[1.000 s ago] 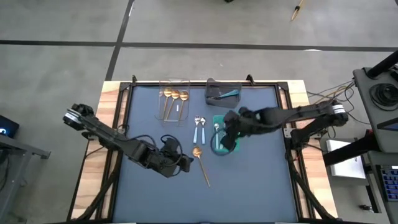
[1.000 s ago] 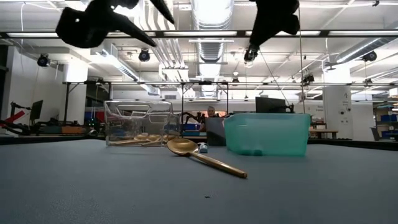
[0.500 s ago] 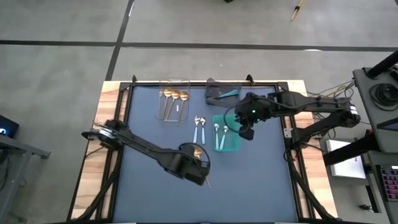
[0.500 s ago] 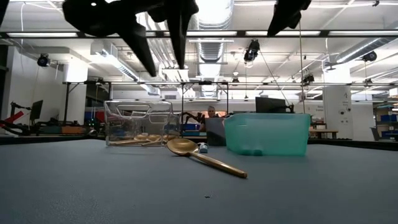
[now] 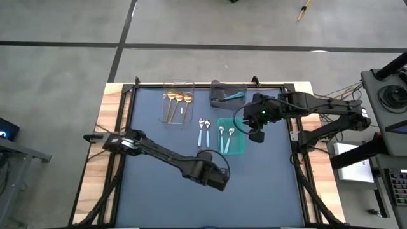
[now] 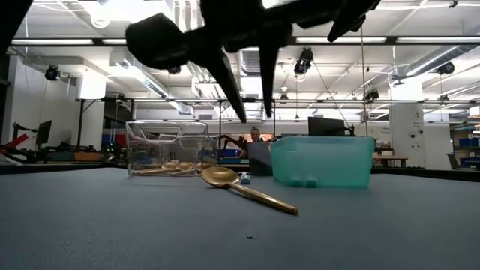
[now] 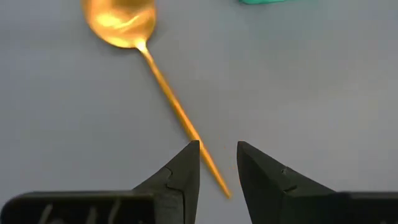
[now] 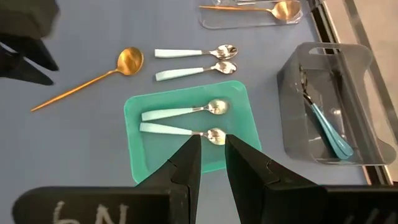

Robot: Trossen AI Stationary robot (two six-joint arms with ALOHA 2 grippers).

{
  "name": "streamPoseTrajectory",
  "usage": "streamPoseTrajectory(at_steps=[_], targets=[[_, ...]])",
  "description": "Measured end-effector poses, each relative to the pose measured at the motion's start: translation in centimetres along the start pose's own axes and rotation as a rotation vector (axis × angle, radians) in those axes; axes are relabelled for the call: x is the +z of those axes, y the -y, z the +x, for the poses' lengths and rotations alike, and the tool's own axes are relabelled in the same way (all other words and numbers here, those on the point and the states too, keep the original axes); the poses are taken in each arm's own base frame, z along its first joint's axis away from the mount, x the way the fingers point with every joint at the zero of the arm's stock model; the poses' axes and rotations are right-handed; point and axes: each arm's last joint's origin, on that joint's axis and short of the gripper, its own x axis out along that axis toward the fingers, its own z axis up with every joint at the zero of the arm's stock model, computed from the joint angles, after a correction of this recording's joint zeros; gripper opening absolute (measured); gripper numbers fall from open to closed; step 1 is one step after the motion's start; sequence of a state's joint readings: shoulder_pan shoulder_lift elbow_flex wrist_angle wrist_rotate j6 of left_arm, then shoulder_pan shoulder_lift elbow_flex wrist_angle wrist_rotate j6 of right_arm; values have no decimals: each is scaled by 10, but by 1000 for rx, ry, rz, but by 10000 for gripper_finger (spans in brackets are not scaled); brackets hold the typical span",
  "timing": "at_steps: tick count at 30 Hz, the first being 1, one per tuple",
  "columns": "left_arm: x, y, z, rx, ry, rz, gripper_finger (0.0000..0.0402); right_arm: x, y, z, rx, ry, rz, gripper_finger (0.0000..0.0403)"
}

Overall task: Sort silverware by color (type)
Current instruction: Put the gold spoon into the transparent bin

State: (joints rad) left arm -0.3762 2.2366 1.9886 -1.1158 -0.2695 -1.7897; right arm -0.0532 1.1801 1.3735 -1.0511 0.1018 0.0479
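- The high view is looking straight down, taking in the whole tabletop (image 5: pixel 159 127).
- The low view is sitting at tabletop level, facing the teal bin (image 6: pixel 322 161).
- The left wrist view is hanging close over the gold spoon (image 7: pixel 155 81).
- The right wrist view is sharing that spoon and the bin with the low view.
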Motion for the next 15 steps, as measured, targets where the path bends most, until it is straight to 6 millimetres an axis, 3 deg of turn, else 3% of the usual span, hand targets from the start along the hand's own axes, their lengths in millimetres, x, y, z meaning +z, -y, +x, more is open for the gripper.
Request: streamPoseTrajectory(at_steps=[7, 15], targets=[[3, 6, 20, 45, 22, -13, 108, -2, 0, 0, 8, -20, -2, 63], [4, -7, 36, 128, 83, -20, 155, -2, -1, 0, 27, -23, 2, 63]])
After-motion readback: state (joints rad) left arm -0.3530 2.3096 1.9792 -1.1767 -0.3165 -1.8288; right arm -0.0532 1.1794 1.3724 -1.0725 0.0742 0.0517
